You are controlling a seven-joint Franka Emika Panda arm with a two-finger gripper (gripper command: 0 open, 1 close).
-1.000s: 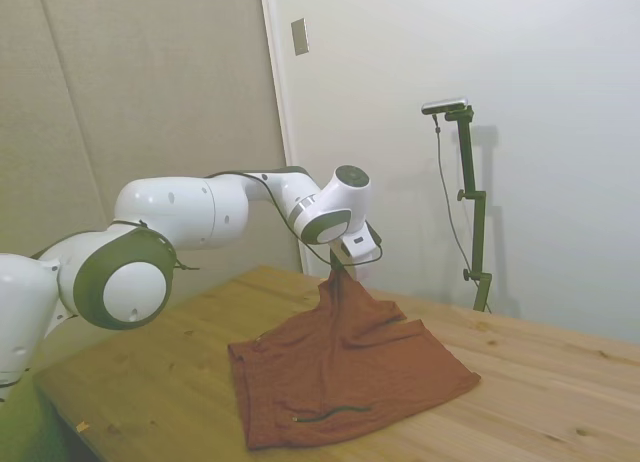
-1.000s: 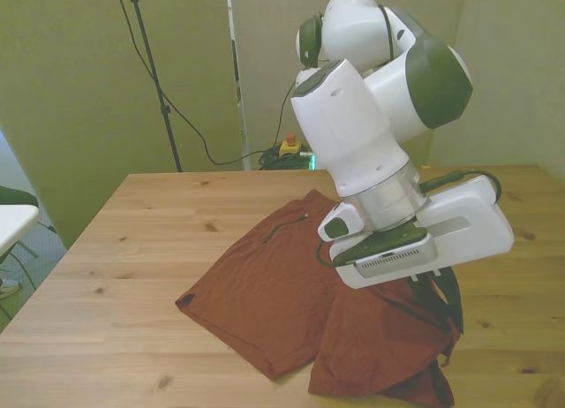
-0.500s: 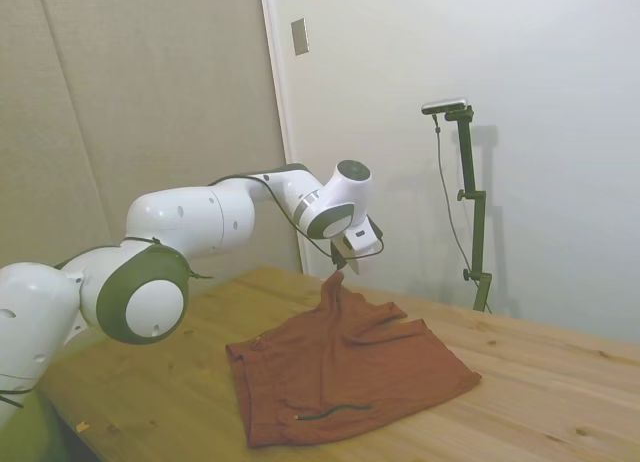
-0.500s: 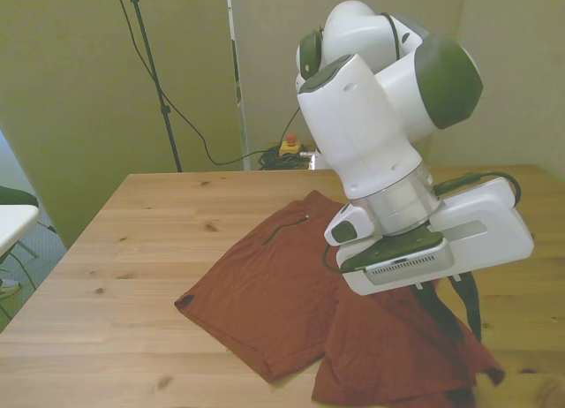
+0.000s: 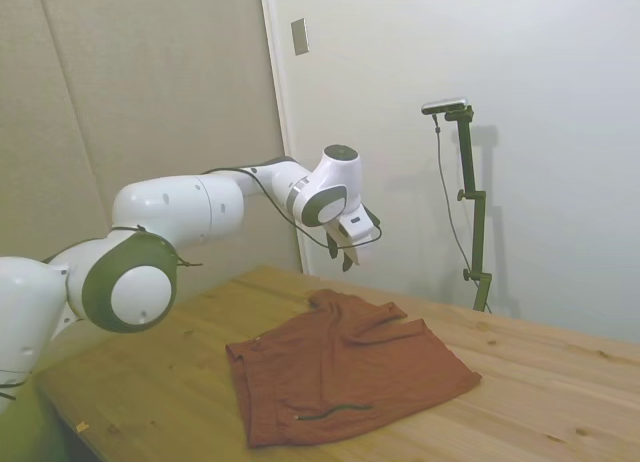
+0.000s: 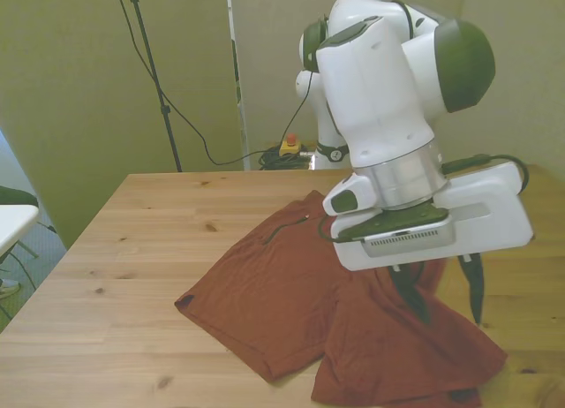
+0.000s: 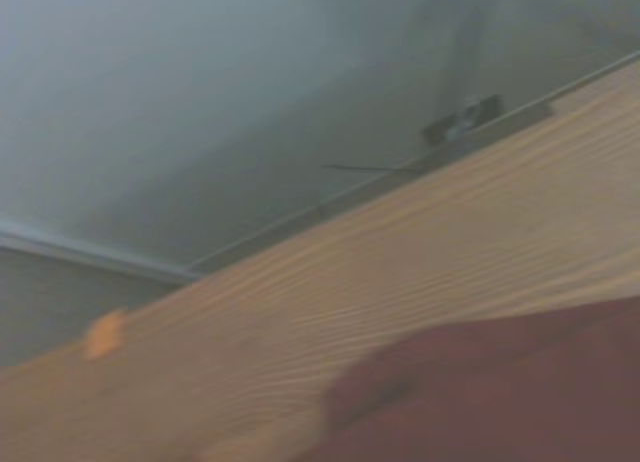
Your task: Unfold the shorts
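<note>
Front view: fingers [image 6: 439, 289] apart above seemingly flat shorts [image 6: 291, 302]

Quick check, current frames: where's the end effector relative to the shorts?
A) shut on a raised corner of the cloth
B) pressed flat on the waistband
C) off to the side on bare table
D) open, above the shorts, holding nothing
D: the end effector hangs open above the shorts, which lie spread on the table with no cloth between the fingers.

White Franka arm [image 5: 190, 210] stretches across mid-frame in the side view, dark two-finger gripper [image 6: 439, 290] spread apart, holding nothing.
</note>
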